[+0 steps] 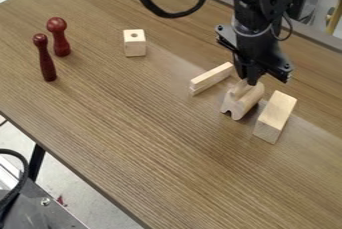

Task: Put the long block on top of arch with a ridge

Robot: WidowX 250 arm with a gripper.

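Probably the long block is the thick oblong block point(275, 117) lying right of centre in the frame, just to the right of the arch with a ridge point(241, 101), though the slim piece point(212, 76) on the arch's upper left is long too, and I can't rule it out. Both lie on the brown table point(153, 138). The black gripper point(252, 80) hangs right over the arch; whether its jaws are open, closed or gripping the wood there, I can't tell. The thick block looks like plain, pale, solid wood, so I'd expect it to be stiff, fairly light and hard to harm, with flat faces that may slide a little under a loose hold. I'd take it across its narrower width, near the middle of its length, so that it hangs level and doesn't tip at one end. The slim piece would want a hold across its thin sides, and it looks more apt to twist. Either way, the ridge gives little to rest on, so a lopsided hold could let the load rock or roll off, and a push from the side could shift the arch. As for containers, the nearest to one is the small drilled block point(135, 43) at upper left, with a dark round hole in its top; what that hole might hold, I can't make out.
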